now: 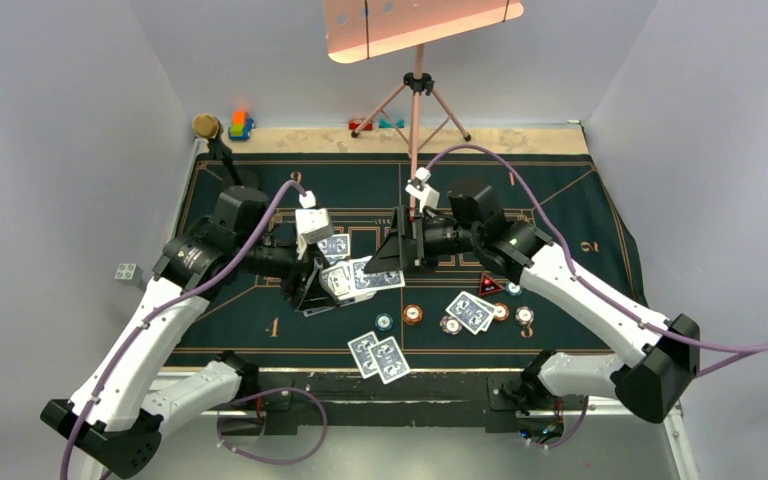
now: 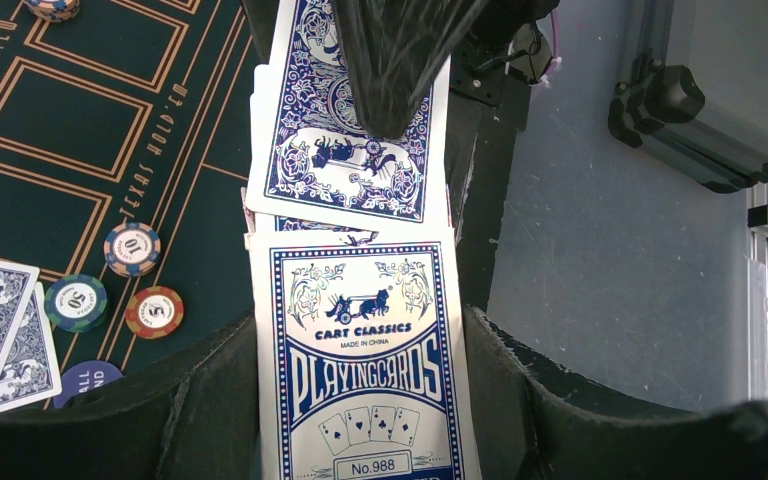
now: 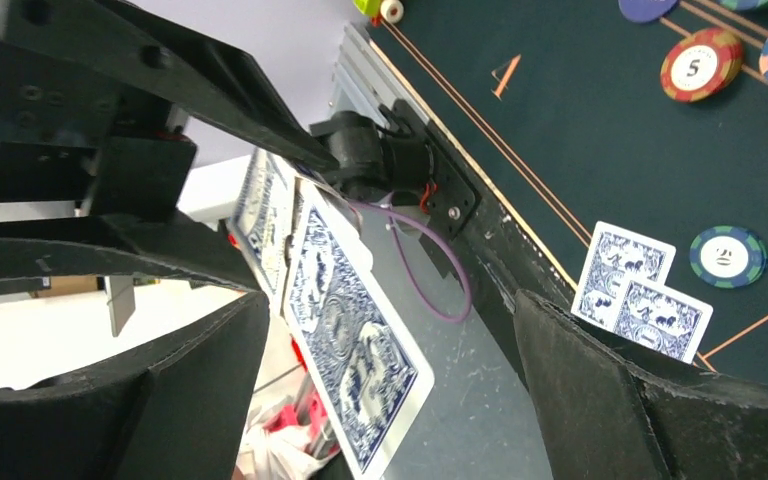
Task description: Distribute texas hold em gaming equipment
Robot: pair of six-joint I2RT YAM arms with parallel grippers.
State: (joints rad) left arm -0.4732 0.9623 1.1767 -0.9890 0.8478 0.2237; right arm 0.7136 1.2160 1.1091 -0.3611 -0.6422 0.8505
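My left gripper (image 2: 360, 330) is shut on a blue and white playing-card box (image 2: 365, 400), held above the felt left of centre (image 1: 332, 283). A blue-backed card (image 2: 345, 130) sticks out of the box's end. My right gripper (image 3: 390, 320) stands wide open around that card (image 3: 355, 350), and one black finger (image 2: 390, 60) lies over the card's back. On the felt, two cards (image 1: 378, 357) lie near the front edge and two more (image 1: 470, 311) lie to the right. Several chips (image 1: 414, 314) are scattered between them, and a red-black triangular marker (image 1: 490, 286) sits by the right pair.
A tripod (image 1: 417, 100) with a pink board stands at the back centre. A gold-topped black stand (image 1: 207, 127) and bright toy blocks (image 1: 241, 125) are at the back left corner. The green felt mat (image 1: 580, 200) covers the table, and the arm bases sit along its front edge.
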